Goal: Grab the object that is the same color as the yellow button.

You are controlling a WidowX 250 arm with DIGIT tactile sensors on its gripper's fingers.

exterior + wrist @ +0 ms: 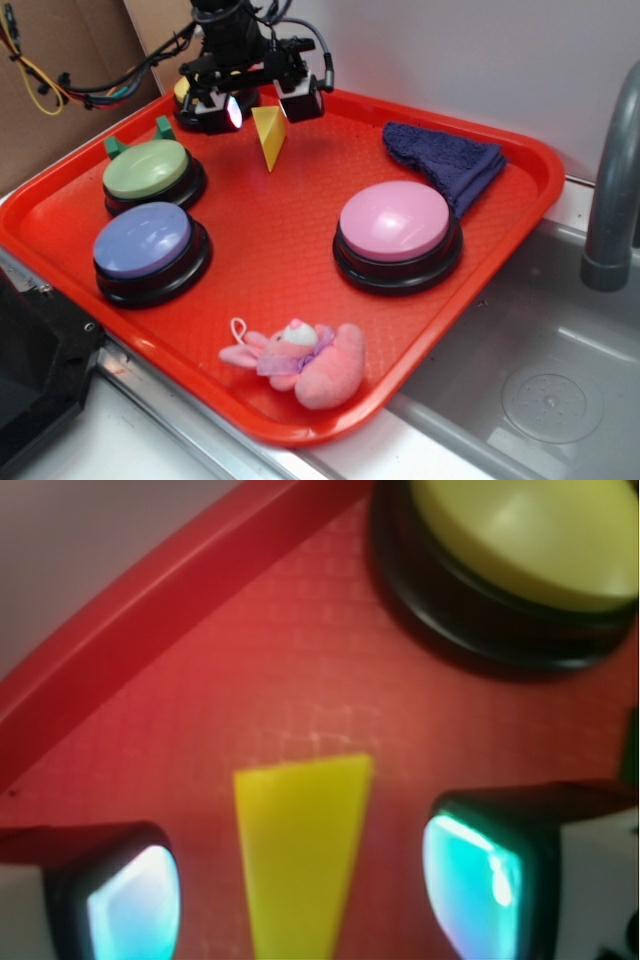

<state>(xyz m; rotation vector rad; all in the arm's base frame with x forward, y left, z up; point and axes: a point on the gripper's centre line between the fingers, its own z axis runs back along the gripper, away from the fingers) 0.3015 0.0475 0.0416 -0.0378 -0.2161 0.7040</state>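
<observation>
- We note a red tray (480,250) beside a steel sink (560,370), pale wall behind.
- We find the yellow wedge (268,134) between the fingers (130,900) of the gripper (262,102); jaws apart, a gap showing on each side.
- The yellow button (530,535) sits just beyond one finger.
- Further out: green button (147,168), purple button (143,240), pink button (394,221), blue cloth (445,155), pink plush toy (300,360).
</observation>
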